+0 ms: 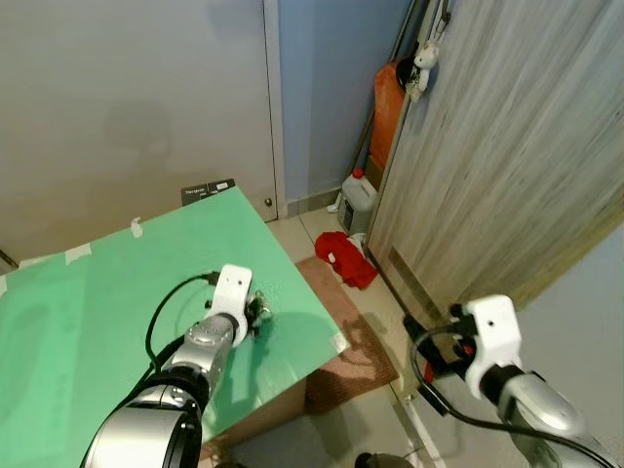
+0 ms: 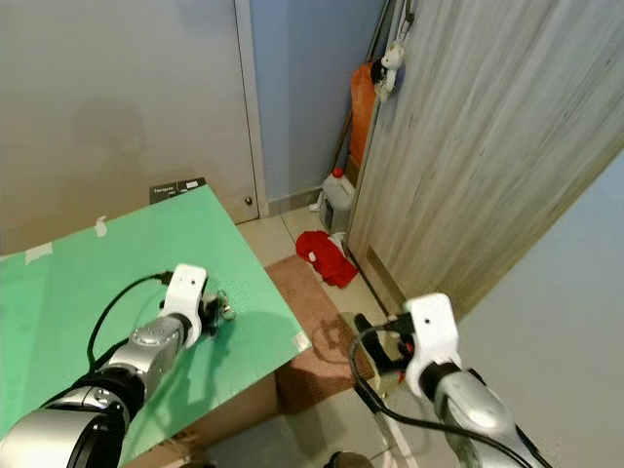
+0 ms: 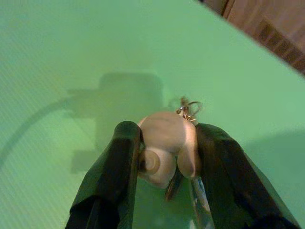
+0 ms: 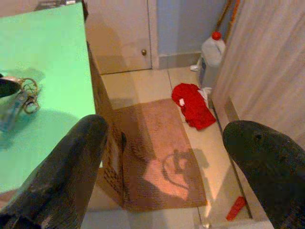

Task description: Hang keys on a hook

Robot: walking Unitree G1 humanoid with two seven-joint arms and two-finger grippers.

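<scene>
A small room has a green surface by a grey wall, a wooden door on the right, and a brown mat and a red cloth on the floor. The left tool is low over the surface, near its front edge. Its two black fingers are squeezed on a round white charm, which is part of the keys. The ring and the blue part lie just past the fingers, held above the surface. To do this step well, keep the squeeze tight and lift slowly, so nothing slips out. The right tool hangs wide open over the floor, holding nothing. I cannot make out a hook for sure.
</scene>
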